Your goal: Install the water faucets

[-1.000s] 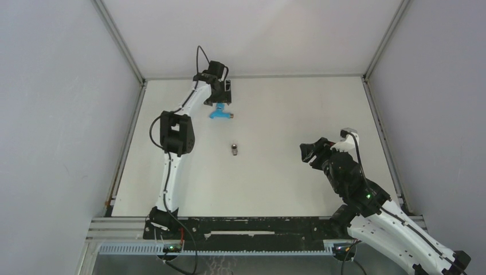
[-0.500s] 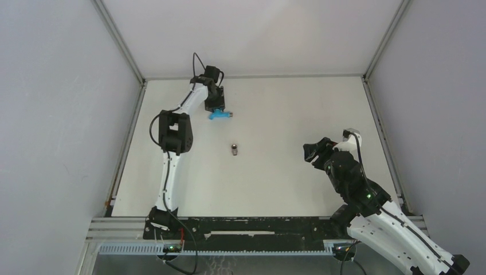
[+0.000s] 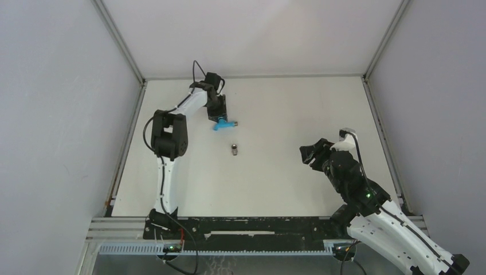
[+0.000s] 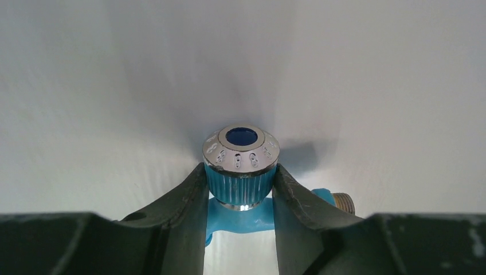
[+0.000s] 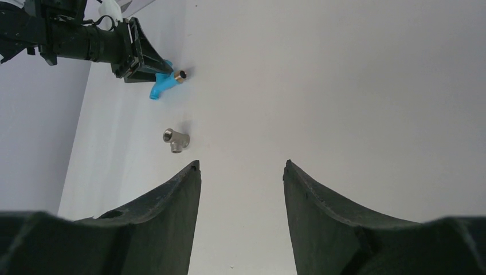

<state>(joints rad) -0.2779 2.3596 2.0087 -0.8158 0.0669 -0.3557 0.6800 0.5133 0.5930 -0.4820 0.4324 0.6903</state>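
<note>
The bright-blue tap (image 3: 220,124) is toward the back of the white table, a little left of the middle. My left gripper (image 3: 220,116) is shut on its ribbed blue knob with a chrome cap (image 4: 241,166); the threaded metal end (image 4: 343,202) pokes out to the right. The tap also shows in the right wrist view (image 5: 161,86), held by the left gripper (image 5: 143,63). The small grey metal tee fitting (image 3: 234,150) lies loose on the table just in front of the tap, also in the right wrist view (image 5: 176,140). My right gripper (image 3: 309,153) is open and empty at the right, its fingertips (image 5: 192,170) pointing toward the fitting.
The white table (image 3: 275,183) is boxed in by grey walls at the back and sides. A black rail (image 3: 246,226) with the arm bases runs along the near edge.
My left gripper has moved nearer, taking the blue tap with it toward the fitting. The right arm has shifted only slightly.
</note>
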